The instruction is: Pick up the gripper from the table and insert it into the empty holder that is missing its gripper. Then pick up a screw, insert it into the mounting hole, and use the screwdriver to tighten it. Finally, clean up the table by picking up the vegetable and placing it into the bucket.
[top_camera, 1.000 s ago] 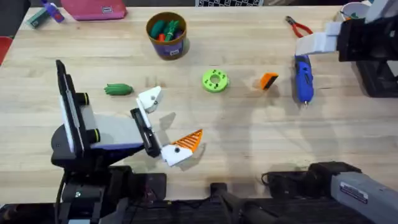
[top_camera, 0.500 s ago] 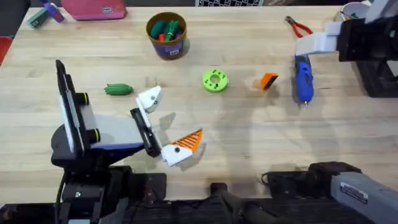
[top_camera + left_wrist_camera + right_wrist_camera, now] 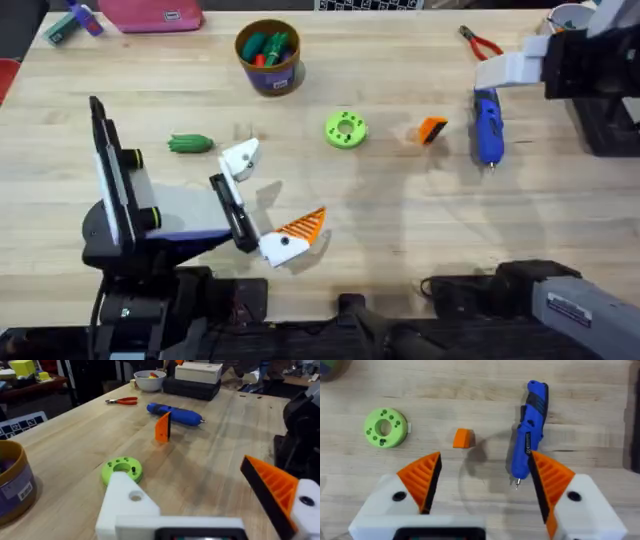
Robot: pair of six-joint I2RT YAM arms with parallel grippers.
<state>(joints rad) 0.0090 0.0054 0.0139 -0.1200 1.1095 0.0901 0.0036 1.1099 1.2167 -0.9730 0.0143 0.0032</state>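
Field notes. Nothing of the task is begun.

The small orange wedge-shaped plastic gripper (image 3: pixel 432 130) stands on the wooden table (image 3: pixel 400 230), apart from everything, between the lime green round disc with holes (image 3: pixel 346 130) and the blue cylindrical electric screwdriver (image 3: pixel 487 125). The right wrist view puts it below the right gripper (image 3: pixel 482 480), whose white fingers with orange ribbed pads (image 3: pixel 422 477) are spread wide and hold nothing.

The left gripper (image 3: pixel 262 200) lies low near the left base, spread. One finger carries its orange wedge; the other is the plain white angular plastic holder (image 3: pixel 241 158), bare, its mounting hole plain in the left wrist view (image 3: pixel 135 495).

The small dark green toy vegetable (image 3: pixel 190 144) lies just beside the left arm. The round tan-yellow bucket (image 3: pixel 268 55) with a dark blue band stands at the far side, well apart, with green and red toys already in it. Red-handled pliers (image 3: pixel 480 43) lie near the far right edge. I can make out no loose screw; it may be too small to see.

Risks, as I judge them:
- The wedge is small and stands on a narrow face. A descent off centre could tip it or push it toward the screwdriver.
- Pinched askew, it would likely not seat in the holder.
- The screwdriver is round and could roll if nudged.
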